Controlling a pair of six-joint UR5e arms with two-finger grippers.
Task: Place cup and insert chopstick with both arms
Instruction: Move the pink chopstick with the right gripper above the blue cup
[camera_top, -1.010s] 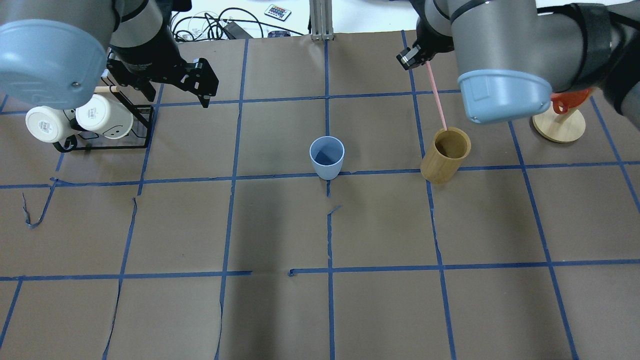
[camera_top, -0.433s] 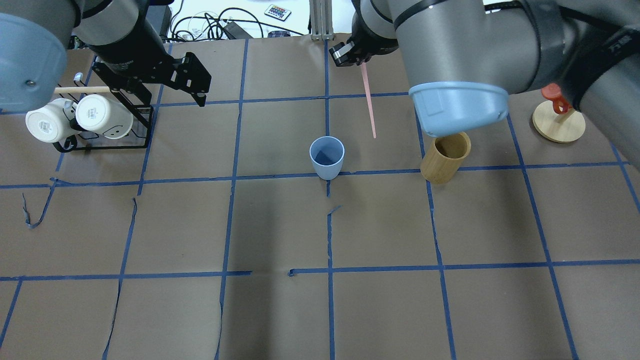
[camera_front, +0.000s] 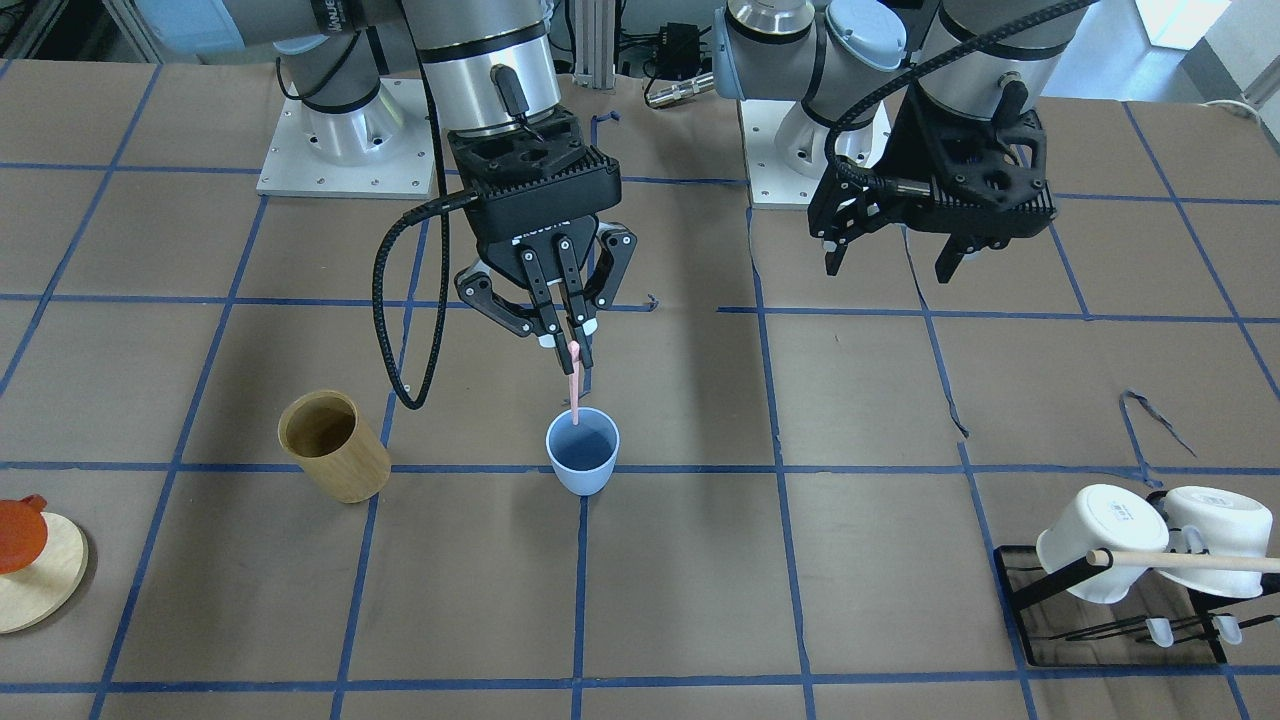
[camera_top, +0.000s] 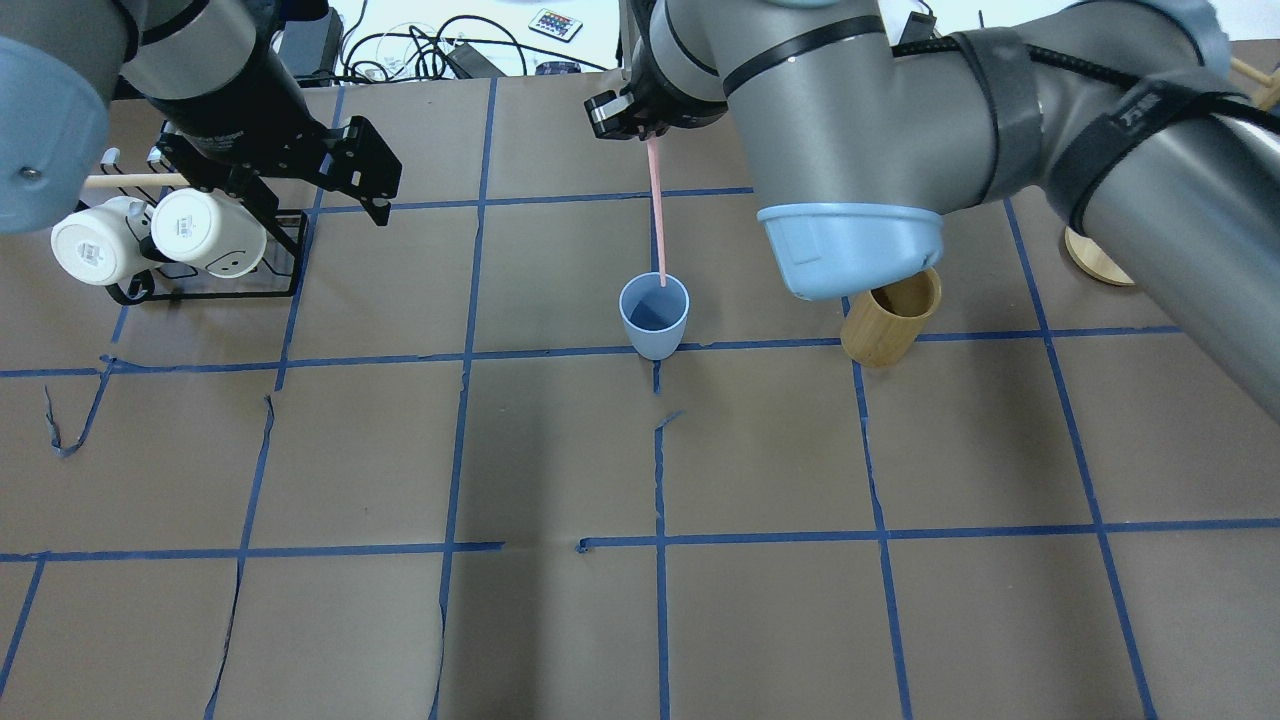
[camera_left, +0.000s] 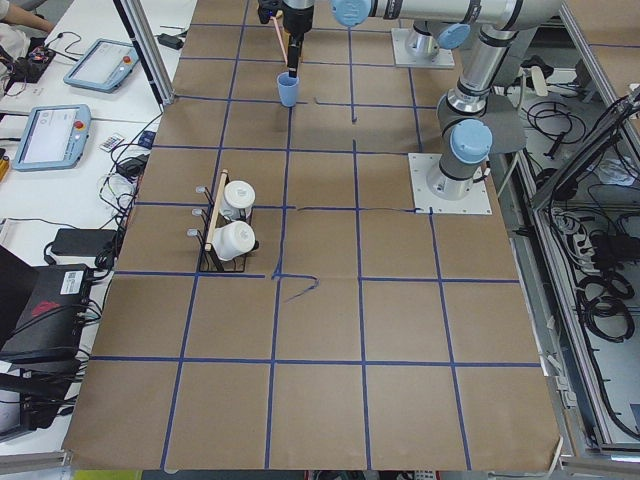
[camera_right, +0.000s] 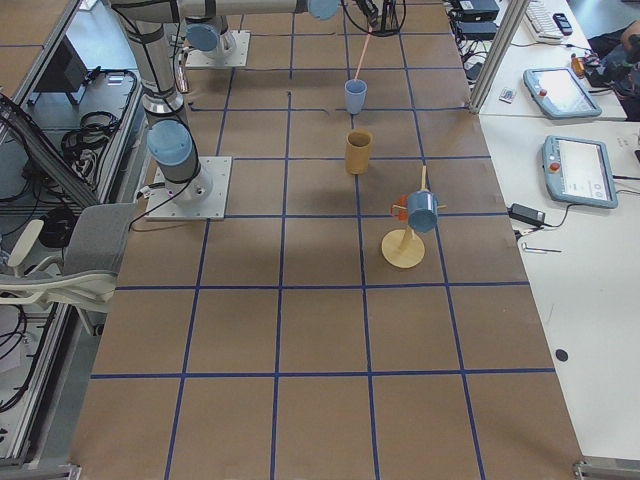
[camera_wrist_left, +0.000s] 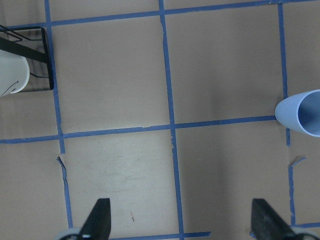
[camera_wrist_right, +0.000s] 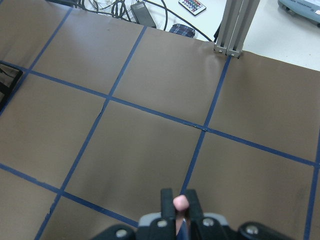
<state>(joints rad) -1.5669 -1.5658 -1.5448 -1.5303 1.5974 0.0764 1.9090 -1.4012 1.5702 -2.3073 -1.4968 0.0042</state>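
Caught the right hand (camera_front: 573, 350) pinching the chopstick (camera_front: 574, 385) by its top end, hanging near upright, lower tip at the rim of the cup (camera_front: 582, 452). Found that cup standing upright on the tabletop (camera_front: 700, 600). Saw the left hand (camera_front: 888, 270) spread wide, gripping nothing, well apart from it.

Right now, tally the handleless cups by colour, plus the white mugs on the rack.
Light-blue cup: 1
Tan wooden cup: 1
White mugs: 2
Total: 4
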